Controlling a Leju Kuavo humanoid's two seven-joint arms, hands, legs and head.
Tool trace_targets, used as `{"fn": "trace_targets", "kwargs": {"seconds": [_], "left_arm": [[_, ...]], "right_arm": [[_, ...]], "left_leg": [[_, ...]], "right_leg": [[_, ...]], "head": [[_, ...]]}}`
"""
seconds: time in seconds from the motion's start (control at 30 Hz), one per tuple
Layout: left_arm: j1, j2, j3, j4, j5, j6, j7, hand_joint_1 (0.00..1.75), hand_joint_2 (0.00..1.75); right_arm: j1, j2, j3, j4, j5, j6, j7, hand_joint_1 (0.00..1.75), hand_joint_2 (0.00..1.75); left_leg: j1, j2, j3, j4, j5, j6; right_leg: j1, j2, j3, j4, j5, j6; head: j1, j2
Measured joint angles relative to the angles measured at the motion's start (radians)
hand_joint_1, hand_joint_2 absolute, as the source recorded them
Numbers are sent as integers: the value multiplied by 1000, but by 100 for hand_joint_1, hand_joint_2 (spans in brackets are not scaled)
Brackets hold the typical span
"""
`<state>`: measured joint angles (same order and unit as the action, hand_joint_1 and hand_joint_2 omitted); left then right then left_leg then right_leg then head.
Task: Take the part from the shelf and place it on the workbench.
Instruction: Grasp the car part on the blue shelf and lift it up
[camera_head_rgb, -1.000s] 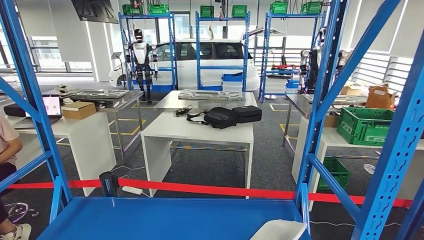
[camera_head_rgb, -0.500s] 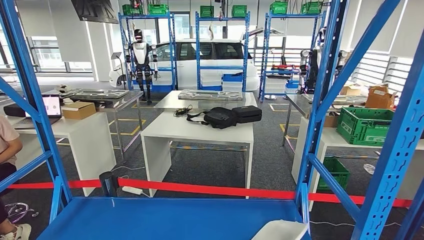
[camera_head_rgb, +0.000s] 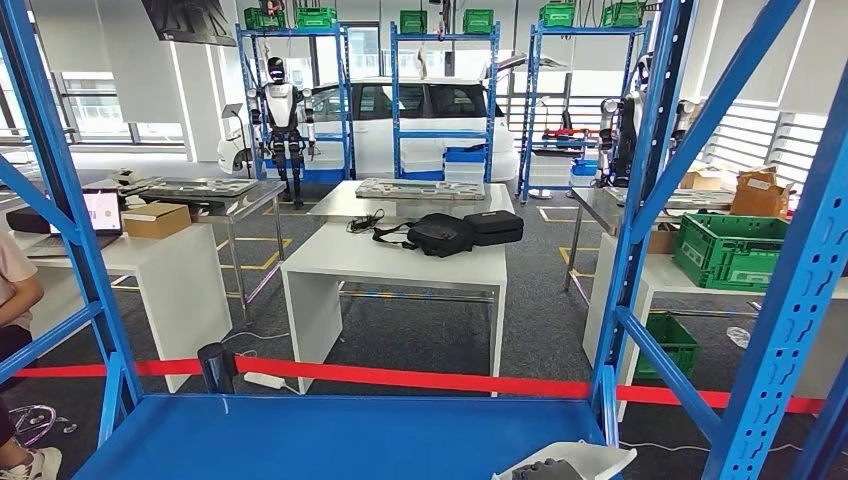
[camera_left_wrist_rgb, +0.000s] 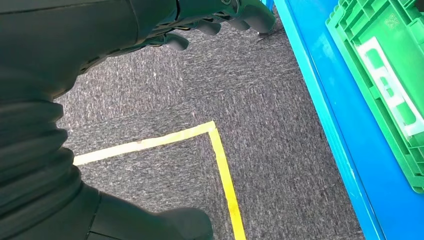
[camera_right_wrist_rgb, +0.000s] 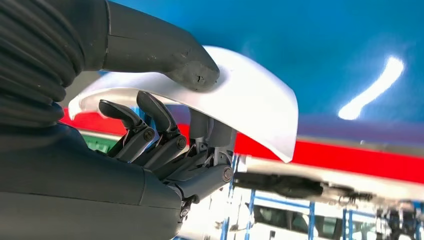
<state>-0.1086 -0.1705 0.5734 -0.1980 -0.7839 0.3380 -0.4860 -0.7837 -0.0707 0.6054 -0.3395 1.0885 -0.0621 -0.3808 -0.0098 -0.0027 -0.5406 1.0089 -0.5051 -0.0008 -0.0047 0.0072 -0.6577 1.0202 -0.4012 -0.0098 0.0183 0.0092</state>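
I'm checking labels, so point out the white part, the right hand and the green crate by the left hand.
white part (camera_right_wrist_rgb: 250, 107): right wrist view, on its curved outer face.
right hand (camera_right_wrist_rgb: 165, 135): right wrist view, on the dark fingers under the part.
green crate (camera_left_wrist_rgb: 380, 45): left wrist view, on its ribbed wall.

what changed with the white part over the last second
The white part at the shelf's near right corner has come up a little in the head view, and the dark fingers of the right hand now show in front of it. The wrist view shows thumb and fingers gripping it. The blue shelf, red tape and background tables stayed as they were.
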Motion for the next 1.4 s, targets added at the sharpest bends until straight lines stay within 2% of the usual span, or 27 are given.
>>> {"fn": "trace_targets", "kwargs": {"seconds": [0.17,0.7,0.97,1.4], "left_arm": [[0,-2,0,0,0,9,12,0,175],[-1,-10,0,0,-2,12,21,0,175],[-2,-12,0,0,-9,13,35,0,175],[-15,-13,0,0,-22,14,58,0,175]], "right_arm": [[-25,-3,-8,-29,4,-50,9,175,175],[-61,-3,-23,-78,20,-85,28,175,175],[-65,-2,-46,-97,7,-127,6,175,175],[-107,41,-73,-101,9,-163,-13,175,175]], "left_leg": [[0,0,1,0,0,0],[0,-1,0,0,0,0],[0,-1,0,0,0,0],[0,-1,0,0,0,0]], "right_leg": [[0,0,-1,0,0,0],[0,0,-1,0,0,0],[0,0,-2,0,0,0],[0,0,-2,0,0,0]], "head": [[0,0],[0,0],[0,0],[0,0]]}}
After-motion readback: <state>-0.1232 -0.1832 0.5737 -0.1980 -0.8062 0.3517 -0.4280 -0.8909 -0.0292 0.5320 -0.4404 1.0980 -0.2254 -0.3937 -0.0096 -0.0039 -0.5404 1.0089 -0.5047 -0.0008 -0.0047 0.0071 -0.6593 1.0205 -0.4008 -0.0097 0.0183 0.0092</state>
